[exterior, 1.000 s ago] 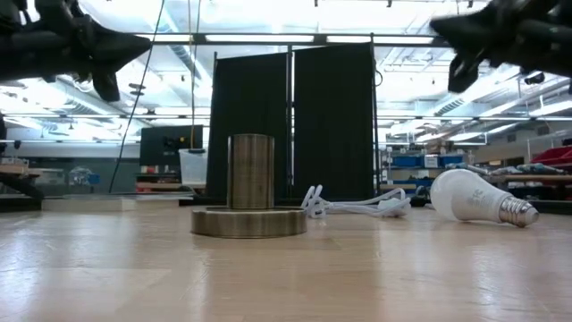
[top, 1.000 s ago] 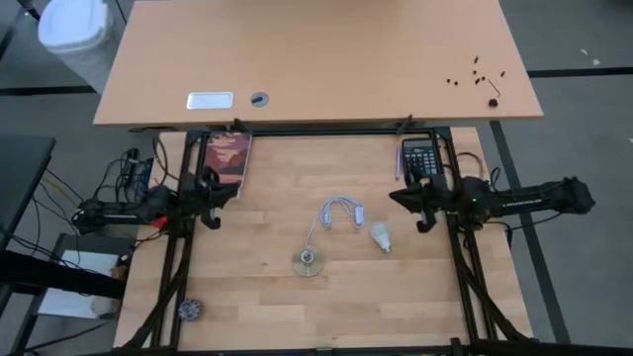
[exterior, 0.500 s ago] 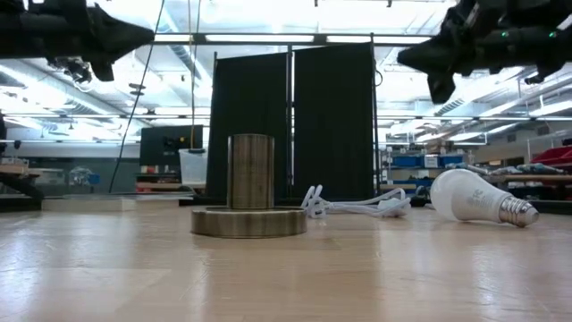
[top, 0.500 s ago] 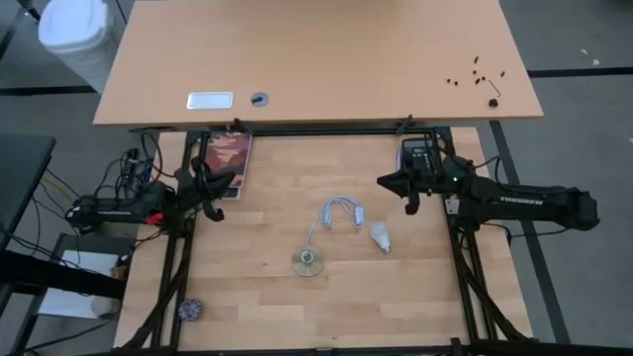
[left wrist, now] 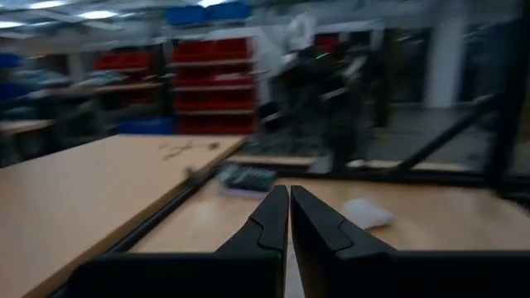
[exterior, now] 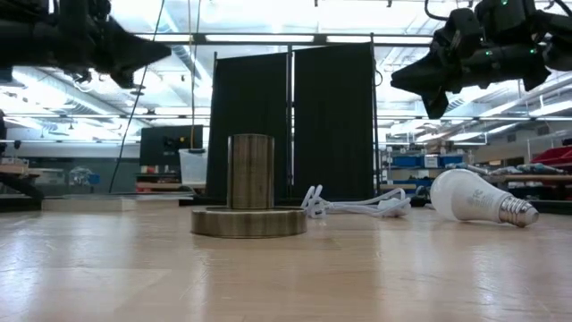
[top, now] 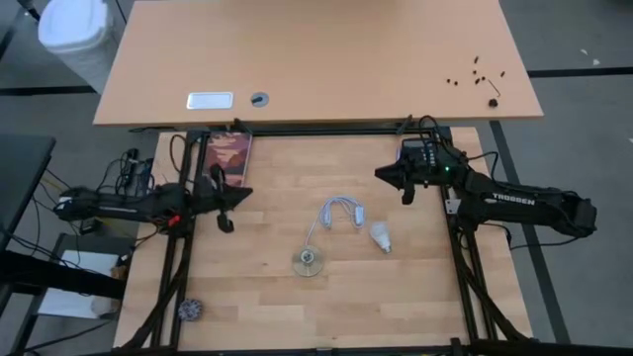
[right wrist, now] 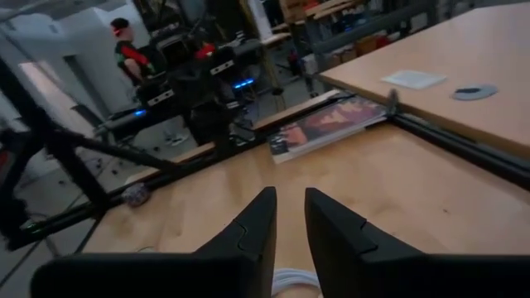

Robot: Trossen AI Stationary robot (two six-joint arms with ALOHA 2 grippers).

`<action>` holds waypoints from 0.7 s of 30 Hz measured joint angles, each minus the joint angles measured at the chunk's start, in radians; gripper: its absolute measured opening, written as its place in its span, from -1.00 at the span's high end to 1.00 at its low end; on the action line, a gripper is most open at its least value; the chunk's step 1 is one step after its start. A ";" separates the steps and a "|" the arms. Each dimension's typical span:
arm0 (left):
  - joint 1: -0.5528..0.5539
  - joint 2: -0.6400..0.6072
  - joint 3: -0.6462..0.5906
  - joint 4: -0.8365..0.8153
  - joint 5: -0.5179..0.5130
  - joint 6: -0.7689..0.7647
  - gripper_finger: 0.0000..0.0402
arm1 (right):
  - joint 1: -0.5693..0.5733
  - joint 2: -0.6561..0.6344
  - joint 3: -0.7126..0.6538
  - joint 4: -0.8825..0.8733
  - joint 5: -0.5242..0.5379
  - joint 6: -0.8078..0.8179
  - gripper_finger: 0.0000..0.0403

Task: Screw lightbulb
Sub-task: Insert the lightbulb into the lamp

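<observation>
high: overhead, down | low: tabletop level | wrists: forward | shared: lightbulb (top: 381, 236)

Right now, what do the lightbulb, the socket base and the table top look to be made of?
The lightbulb: matte white globe, plastic or frosted glass, with a ribbed silvery metal screw end. The socket: brushed, brassy metal by its dull sheen, cylinder on a flat disc. The table top: light wood planks, with visible seams and grain.
</observation>
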 joint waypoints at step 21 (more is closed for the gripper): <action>-0.001 0.259 0.001 0.292 0.147 0.034 0.66 | 0.270 0.000 0.163 -0.192 0.272 0.001 0.24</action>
